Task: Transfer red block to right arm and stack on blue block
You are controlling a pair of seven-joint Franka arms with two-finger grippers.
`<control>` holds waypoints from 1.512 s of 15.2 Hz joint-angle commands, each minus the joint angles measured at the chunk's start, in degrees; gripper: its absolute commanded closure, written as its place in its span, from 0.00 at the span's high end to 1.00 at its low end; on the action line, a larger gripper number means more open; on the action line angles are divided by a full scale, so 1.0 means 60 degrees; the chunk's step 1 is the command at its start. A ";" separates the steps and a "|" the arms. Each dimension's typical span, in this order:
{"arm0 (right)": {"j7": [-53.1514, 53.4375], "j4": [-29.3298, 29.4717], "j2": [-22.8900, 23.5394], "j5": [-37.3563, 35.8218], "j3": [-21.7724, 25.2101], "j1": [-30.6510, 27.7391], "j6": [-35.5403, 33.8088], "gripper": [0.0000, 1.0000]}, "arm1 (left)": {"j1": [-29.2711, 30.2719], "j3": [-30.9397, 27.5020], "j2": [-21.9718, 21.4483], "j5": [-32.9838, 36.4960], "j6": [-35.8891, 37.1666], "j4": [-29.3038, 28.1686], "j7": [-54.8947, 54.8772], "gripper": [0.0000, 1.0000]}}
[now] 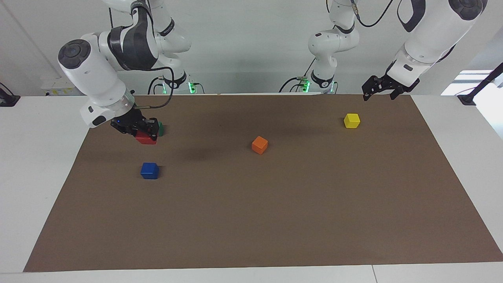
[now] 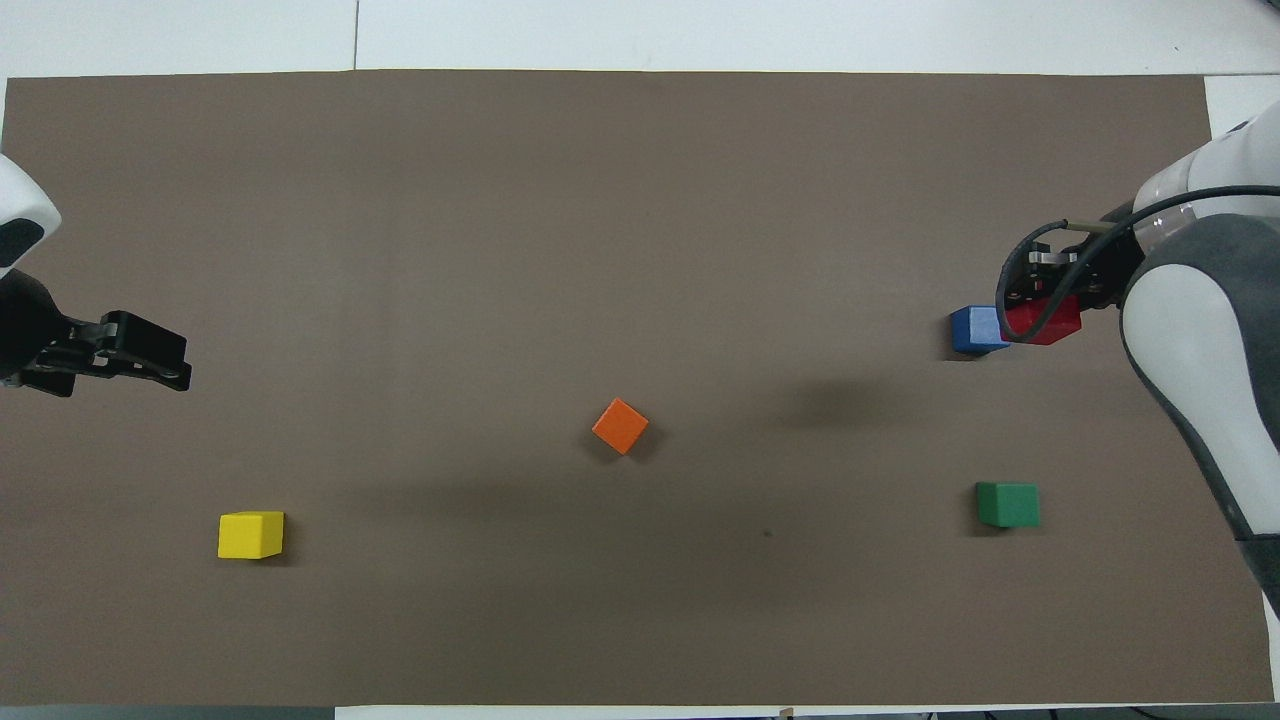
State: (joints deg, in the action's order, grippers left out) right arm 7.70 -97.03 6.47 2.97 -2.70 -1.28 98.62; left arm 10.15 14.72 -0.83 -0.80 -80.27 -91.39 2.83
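My right gripper [image 1: 144, 129] is shut on the red block [image 1: 146, 138] and holds it in the air above the brown mat [image 1: 251, 220]. In the overhead view the red block [image 2: 1045, 320] sits just beside the blue block [image 2: 976, 329], overlapping its edge, with the right gripper [image 2: 1052, 292] above it. The blue block [image 1: 149, 170] rests on the mat with nothing on it. My left gripper [image 1: 380, 93] is open and empty, raised over the mat's edge near the yellow block at the left arm's end; it also shows in the overhead view [image 2: 150, 362].
A green block [image 1: 160, 128], partly hidden by the right gripper, lies nearer to the robots than the blue block and shows whole in the overhead view [image 2: 1008, 504]. An orange block [image 1: 259, 144] lies mid-mat. A yellow block [image 1: 351, 120] lies toward the left arm's end.
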 commanded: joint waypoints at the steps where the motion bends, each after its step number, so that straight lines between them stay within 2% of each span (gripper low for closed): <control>1: -0.0580 -0.0014 0.0034 -0.0347 -0.0049 -0.0314 0.0128 0.00 | 0.0138 0.0036 -0.0228 0.0163 -0.0494 -0.0354 -0.0179 1.00; 4: -0.0595 -0.0583 0.0049 -0.0831 -0.0063 -0.0314 0.1195 0.00 | 0.0417 0.0022 -0.0243 0.0148 -0.0581 -0.0369 -0.0194 1.00; 10: -0.0755 -0.2824 -0.0112 -0.0934 -0.0063 -0.0329 0.4212 0.00 | 0.0329 0.0066 -0.0126 0.0177 -0.0888 -0.0222 -0.0179 1.00; 12: -0.0800 -0.3381 -0.0112 -0.0934 -0.0063 -0.0416 0.4902 0.00 | 0.0242 0.0036 -0.0010 0.0192 -0.0831 -0.0077 -0.0180 1.00; 13: -0.0815 -0.3703 -0.0112 -0.0934 -0.0063 -0.0446 0.5355 0.00 | -0.0049 -0.0065 0.0035 0.0192 -0.0845 0.0011 -0.0165 1.00; 15: -0.0830 -0.4042 -0.0054 -0.0934 -0.0063 -0.0591 0.6001 0.00 | -0.0969 -0.1261 0.0079 0.0163 -0.0773 0.0042 -0.0150 1.00; 16: -0.0830 -0.4072 -0.0025 -0.0934 -0.0063 -0.0708 0.6077 0.00 | -0.1134 -0.1499 0.0253 0.0148 -0.0671 0.0071 -0.0179 1.00; 20: -0.0815 -0.4087 0.0034 -0.0890 -0.0078 -0.0812 0.6092 0.00 | -0.1033 -0.1064 0.0329 0.0192 -0.0771 0.0188 -0.0165 1.00; 23: -0.0771 -0.4072 0.0180 -0.0788 -0.0078 -0.0798 0.6092 0.00 | -0.1033 -0.0813 0.0284 0.0148 -0.1383 0.0028 0.0039 1.00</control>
State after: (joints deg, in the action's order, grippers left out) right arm 3.51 -120.57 7.58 -1.52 -2.50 -5.16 134.02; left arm 4.65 9.67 0.72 -0.75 -85.95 -91.44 2.35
